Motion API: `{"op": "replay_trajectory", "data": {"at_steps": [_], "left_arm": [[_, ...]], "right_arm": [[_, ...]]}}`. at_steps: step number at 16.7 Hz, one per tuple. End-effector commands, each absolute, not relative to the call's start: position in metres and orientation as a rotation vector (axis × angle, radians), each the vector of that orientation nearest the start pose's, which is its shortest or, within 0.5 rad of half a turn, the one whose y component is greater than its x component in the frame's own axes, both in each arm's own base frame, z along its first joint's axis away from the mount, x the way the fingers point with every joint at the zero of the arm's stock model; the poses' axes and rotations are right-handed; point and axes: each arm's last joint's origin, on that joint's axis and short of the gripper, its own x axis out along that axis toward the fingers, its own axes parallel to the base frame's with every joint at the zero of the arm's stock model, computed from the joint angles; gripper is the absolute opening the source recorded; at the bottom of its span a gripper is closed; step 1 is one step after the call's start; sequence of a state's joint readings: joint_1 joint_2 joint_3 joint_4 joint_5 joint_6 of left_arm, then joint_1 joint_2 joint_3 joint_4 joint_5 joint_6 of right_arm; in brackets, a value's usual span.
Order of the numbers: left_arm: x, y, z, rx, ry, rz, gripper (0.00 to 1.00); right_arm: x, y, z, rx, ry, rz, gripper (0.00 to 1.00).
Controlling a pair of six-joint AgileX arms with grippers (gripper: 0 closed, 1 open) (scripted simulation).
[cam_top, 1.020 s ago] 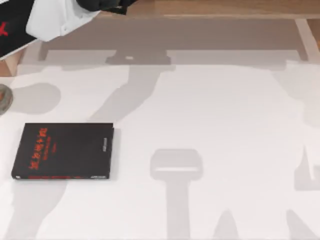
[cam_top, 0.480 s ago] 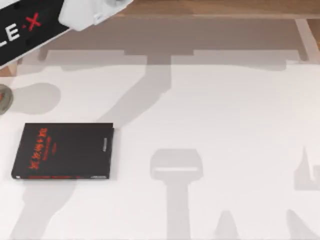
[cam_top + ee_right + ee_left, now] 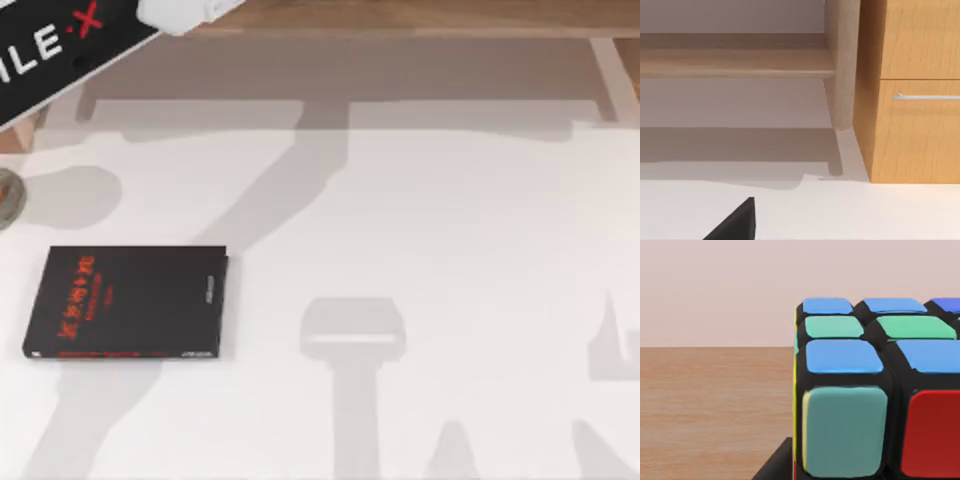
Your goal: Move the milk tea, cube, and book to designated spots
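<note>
Up close, by label:
Cube: Rubik's-type, black plastic frame, glossy rounded stickers — blue and green on upper face, teal and red on near face, thin yellow strip at left edge. Cut off at right and lower borders of left wrist view. Sits right at left gripper; dark wedge under it at frame bottom, prob. a finger.
Left gripper: fingers not made out; grip on cube can't be told.
Left arm: far-left corner of top view, black link w/ white and red lettering, white housing beside it, both cropped by frame edge.
Behind cube: wood-grain surface, brown, matte; plain pale wall above.
Black book: flat rectangle, black cover, red lettering, spine on near side; lies on left part of table, near edge toward camera.
Table: white, smooth, crossed by soft grey shadows.
Round object: at left border, mostly cut off, greyish rim, identity unclear.
Right gripper: black pointed tip low in right wrist view; spread of fingers can't be told.
Cabinet: light wood grain, metal bar handle, rounded wooden post alongside, shelf board running off behind.
</note>
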State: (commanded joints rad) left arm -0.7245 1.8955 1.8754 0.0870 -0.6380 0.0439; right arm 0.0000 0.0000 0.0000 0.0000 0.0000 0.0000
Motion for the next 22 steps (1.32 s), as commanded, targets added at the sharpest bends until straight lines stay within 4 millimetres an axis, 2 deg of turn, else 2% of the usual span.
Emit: {"op": "replay_trajectory", "data": {"at_steps": [2, 4, 7, 10, 12, 16, 22], "left_arm": [[0.359, -0.288, 0.421, -0.019, -0.074, -0.101, 0.00], [0.373, -0.292, 0.425, -0.019, -0.087, -0.114, 0.00], [0.409, -0.279, 0.421, -0.014, -0.073, -0.073, 0.00], [0.437, -0.270, 0.406, -0.009, -0.029, -0.033, 0.00], [0.444, -0.273, 0.396, -0.002, -0.002, -0.029, 0.00], [0.444, -0.273, 0.395, -0.002, 0.000, -0.029, 0.00], [0.444, -0.273, 0.395, -0.002, 0.000, -0.029, 0.45]], "right_arm": [[0.106, -0.001, 0.160, 0.000, 0.000, 0.000, 1.00], [0.106, -0.001, 0.160, 0.000, 0.000, 0.000, 1.00], [0.106, -0.001, 0.160, 0.000, 0.000, 0.000, 1.00], [0.106, -0.001, 0.160, 0.000, 0.000, 0.000, 1.00], [0.106, -0.001, 0.160, 0.000, 0.000, 0.000, 1.00], [0.106, -0.001, 0.160, 0.000, 0.000, 0.000, 1.00], [0.106, -0.001, 0.160, 0.000, 0.000, 0.000, 1.00]]}}
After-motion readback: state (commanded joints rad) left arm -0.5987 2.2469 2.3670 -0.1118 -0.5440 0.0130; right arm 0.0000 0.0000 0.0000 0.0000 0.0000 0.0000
